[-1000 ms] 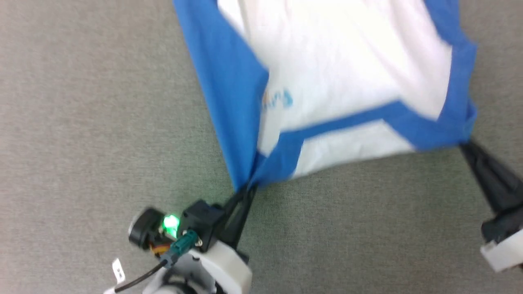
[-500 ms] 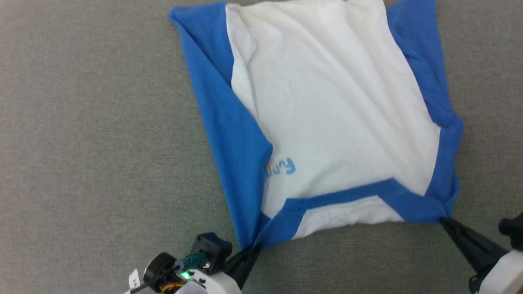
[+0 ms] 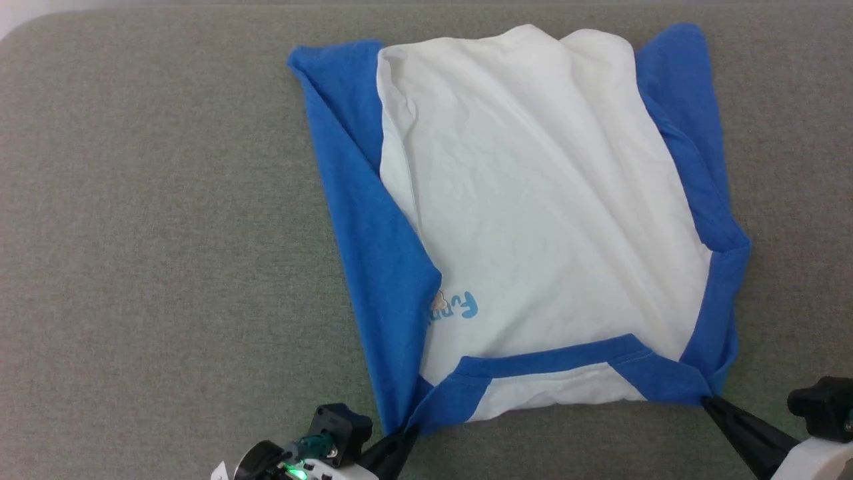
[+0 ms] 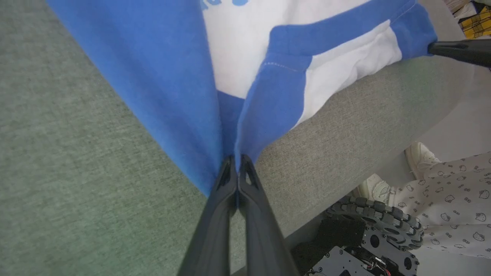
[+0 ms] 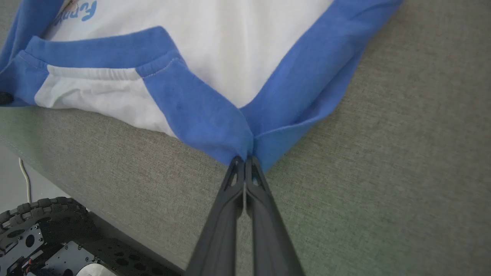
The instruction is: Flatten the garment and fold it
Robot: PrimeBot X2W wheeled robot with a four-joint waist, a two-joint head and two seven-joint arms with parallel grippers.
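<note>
1. Fingers of my left gripper (image 3: 406, 433): pressed together, pinching a blue corner of the garment (image 3: 533, 220), bottom edge, left of centre.
2. My right gripper (image 3: 708, 401): likewise, lower right.
3. Garment: spread on the grey surface (image 3: 166, 233), long axis running up-frame from both grips.
</note>
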